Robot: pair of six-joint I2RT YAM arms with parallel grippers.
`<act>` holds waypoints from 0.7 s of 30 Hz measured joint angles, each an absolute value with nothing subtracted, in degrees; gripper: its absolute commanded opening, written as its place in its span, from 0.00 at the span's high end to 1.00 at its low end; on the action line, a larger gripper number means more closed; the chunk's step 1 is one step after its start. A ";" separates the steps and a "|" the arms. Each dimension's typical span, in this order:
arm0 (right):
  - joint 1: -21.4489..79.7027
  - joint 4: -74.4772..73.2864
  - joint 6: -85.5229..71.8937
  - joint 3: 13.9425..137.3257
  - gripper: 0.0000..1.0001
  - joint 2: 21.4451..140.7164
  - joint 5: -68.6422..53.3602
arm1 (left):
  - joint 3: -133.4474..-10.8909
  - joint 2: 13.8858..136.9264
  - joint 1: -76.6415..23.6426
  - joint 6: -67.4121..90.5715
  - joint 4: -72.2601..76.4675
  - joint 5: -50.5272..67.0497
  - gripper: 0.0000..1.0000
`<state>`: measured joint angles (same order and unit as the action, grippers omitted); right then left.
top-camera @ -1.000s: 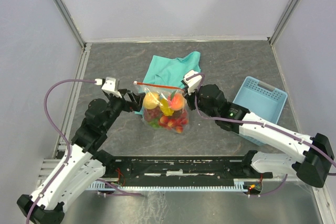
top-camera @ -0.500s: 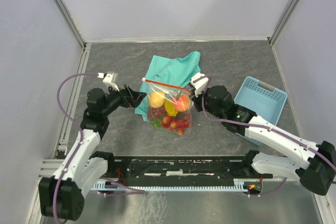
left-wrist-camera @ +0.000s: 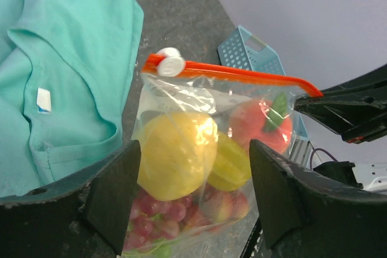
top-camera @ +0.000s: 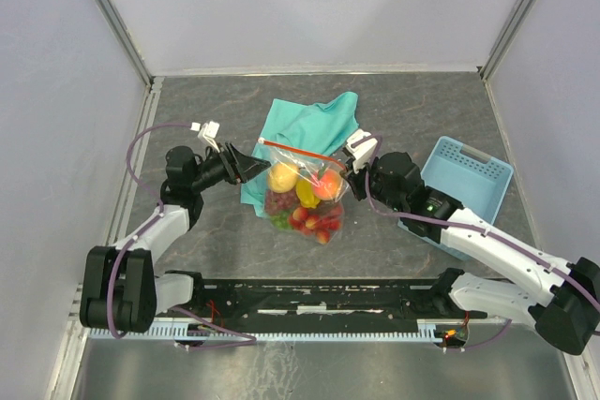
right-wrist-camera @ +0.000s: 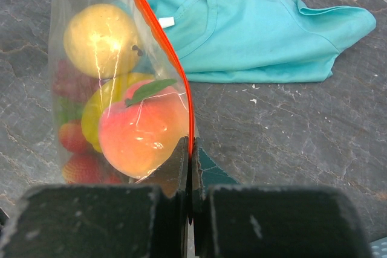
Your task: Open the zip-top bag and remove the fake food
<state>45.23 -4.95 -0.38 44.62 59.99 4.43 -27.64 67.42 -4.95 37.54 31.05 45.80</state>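
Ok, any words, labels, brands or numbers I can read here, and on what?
None readable.
The white tag on the teal cloth carries a blue mark, too blurred to read.
The zip-top bag, its white slider and the blue basket show no print.

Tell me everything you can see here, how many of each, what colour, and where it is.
bag: one, clear with an orange-red zip strip, mid-table, zip edge up
lemon: one, yellow, inside the bag, upper part
peach: one, orange-pink with a green leaf, inside the bag, near the right tool
berries: many, red, bottom of the bag
grapes: a bunch, dark red, low in the bag under the lemon
cloth: one, teal, on the table behind the bag
basket: one, light blue, right side of the table
table: one, dark grey
left tool: one, black, open, at the bag's left side
right tool: one, black, shut on the bag's zip end
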 measured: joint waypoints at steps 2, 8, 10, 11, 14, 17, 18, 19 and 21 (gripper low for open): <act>45.17 -4.82 -0.64 44.60 0.98 59.99 3.99 | -27.75 69.23 -4.95 38.17 31.27 46.37 0.29; 44.93 -4.56 -1.30 44.58 0.98 60.03 2.74 | -29.26 71.66 -5.91 39.16 31.97 47.22 0.43; 44.93 -4.29 -1.56 44.49 0.98 60.05 2.48 | -29.93 72.53 -6.37 39.31 32.29 47.44 0.53; 44.91 -4.27 -1.67 44.45 0.98 60.05 2.42 | -30.24 73.08 -6.59 39.38 32.49 47.75 0.59; 44.86 -4.21 -1.80 44.42 0.98 60.05 2.31 | -30.94 74.43 -6.85 39.77 32.91 48.38 0.92; 44.82 -4.21 -1.85 44.40 0.96 60.05 2.13 | -31.99 75.24 -6.87 39.97 32.25 48.69 0.97; 44.73 -4.23 -1.85 44.40 0.93 60.05 2.13 | -32.42 75.31 -6.87 39.94 31.73 48.69 0.97; 44.69 -4.29 -1.83 44.40 0.91 60.05 2.13 | -33.01 75.31 -6.90 39.86 30.79 48.69 0.97; 44.45 -4.45 -1.80 44.42 0.89 60.07 2.39 | -34.65 75.02 -6.98 39.07 27.62 48.49 0.97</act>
<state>44.45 -4.45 -1.80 44.42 60.07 2.39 -34.65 75.02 -6.98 39.07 27.62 48.49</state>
